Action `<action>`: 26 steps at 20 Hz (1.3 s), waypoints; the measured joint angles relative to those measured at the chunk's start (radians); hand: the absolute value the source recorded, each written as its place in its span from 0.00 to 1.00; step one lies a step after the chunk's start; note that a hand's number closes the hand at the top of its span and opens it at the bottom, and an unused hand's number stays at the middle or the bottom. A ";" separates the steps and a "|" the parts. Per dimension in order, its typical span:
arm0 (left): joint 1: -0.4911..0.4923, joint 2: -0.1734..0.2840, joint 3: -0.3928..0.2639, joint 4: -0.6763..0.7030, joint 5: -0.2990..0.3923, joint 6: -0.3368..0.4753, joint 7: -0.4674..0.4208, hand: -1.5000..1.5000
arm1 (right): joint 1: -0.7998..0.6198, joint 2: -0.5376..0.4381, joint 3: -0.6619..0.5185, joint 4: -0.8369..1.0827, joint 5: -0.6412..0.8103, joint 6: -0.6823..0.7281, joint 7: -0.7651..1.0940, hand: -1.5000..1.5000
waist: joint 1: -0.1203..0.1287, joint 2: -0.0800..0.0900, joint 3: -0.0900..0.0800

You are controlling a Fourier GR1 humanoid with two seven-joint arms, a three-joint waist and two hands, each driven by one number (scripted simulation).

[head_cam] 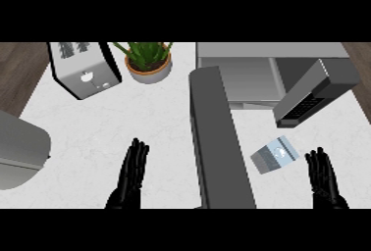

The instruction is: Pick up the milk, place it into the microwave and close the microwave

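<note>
The milk (275,156) is a small grey-blue carton lying tilted on the white counter, right of the microwave's door. The microwave (239,78) stands at the back with its grey cavity showing, and its door (217,142) swings out toward me as a long dark slab. My right hand (322,179) is open, fingers straight, just right of the milk and apart from it. On the other side of the door, at the lower middle left, my left hand (132,171) rests open on the counter.
A toaster (83,68) stands at the back left beside a potted plant (148,61). A dark grey box with a keypad (313,93) leans at the right of the microwave. A grey rounded object (20,152) sits at the left edge.
</note>
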 measured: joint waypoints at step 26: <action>0.157 0.176 0.148 -0.070 0.196 -0.169 -0.126 0.00 | -0.514 -0.069 -0.256 0.837 0.017 -0.178 -0.383 1.00 | 0.007 -0.002 -0.003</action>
